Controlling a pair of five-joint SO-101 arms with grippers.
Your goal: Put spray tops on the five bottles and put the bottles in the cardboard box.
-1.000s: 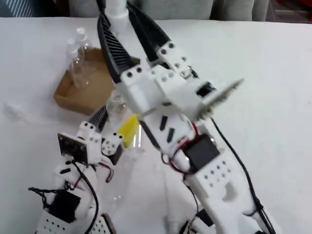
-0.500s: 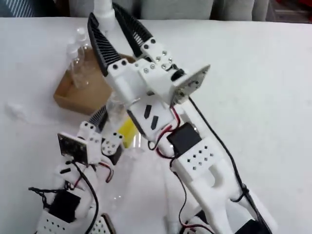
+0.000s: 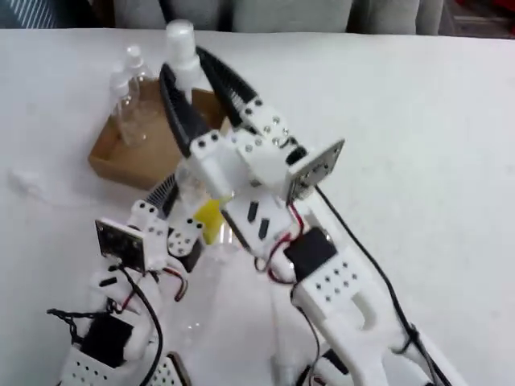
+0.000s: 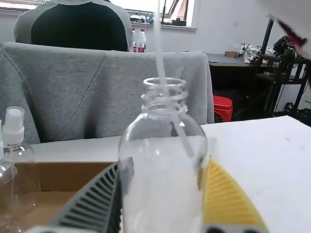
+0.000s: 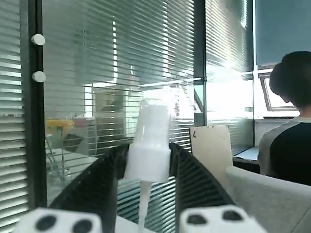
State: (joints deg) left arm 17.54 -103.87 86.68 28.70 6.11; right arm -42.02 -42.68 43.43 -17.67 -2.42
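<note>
**Surface.** The white tabletop (image 3: pixel 418 121) carries both arms and one cardboard box (image 3: pixel 149 153).

**Near side.**
- The left gripper (image 3: pixel 193 193) stands toward the near left corner of the tabletop.
- Its jaws are closed on one clear bottle (image 4: pixel 163 165), with one dark ribbed finger and one yellow finger against the bottle's sides.
- The bottle is upright and its neck is uncapped.
- In the high view it appears beside the box's near right corner.

**Above the bottle.**
- The right gripper (image 3: pixel 183 60) is raised over the box area.
- Its black jaws are clamped on one white spray top (image 5: pixel 148 141).
- The dip tube (image 4: pixel 160 53) hangs down, passes through the bottle's neck and ends inside the bottle.
- The spray head is well above the neck and is not seated.

**Far left.**
- The box lies toward the far left part of the tabletop.
- It contains two upright capped bottles (image 3: pixel 129 96).

**Count.**

| Item | Number | Detail |
|---|---|---|
| Bottles | five | one gripped, two boxed, the rest lying on the tabletop |
| Spray tops | five | two fitted, one gripped, two loose on the tabletop |
| Boxes | one | |

**Room.**
- Grey upholstered seat backs (image 4: pixel 97 92) stand beyond the far edge.
- Window blinds (image 5: pixel 121 58) appear behind the right gripper.
</note>
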